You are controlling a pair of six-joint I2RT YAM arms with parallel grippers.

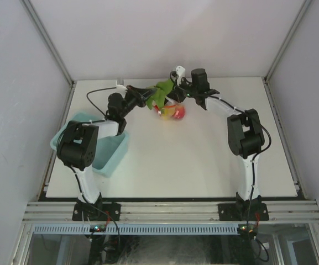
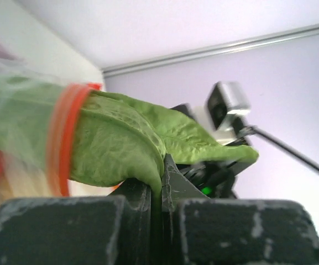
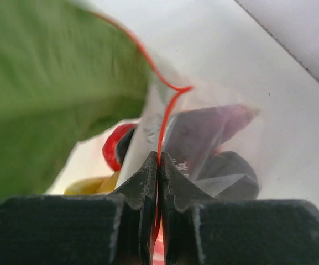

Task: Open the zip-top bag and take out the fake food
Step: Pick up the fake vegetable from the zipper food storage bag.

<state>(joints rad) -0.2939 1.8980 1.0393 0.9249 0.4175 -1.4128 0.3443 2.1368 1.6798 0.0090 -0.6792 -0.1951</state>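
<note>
The left gripper is pinching a green leaf between closed fingers. The leaf's lower fold is sitting right in the seam of the jaws, while the rest is sticking out past the red-orange zip strip of the zip-top bag. The right gripper is clamping the bag's rim, its fingers shut on the thin red strip where it is running down between them. Just beyond those fingertips, more of the fake food is lying inside the clear plastic: a dark purple piece, with a red piece and a yellow piece to its left. From above, both grippers are meeting over the far middle of the white table, with the bag sitting between them on their near side, well apart from the light blue bin by the left arm; whether the bag is touching the table is not clear
</note>
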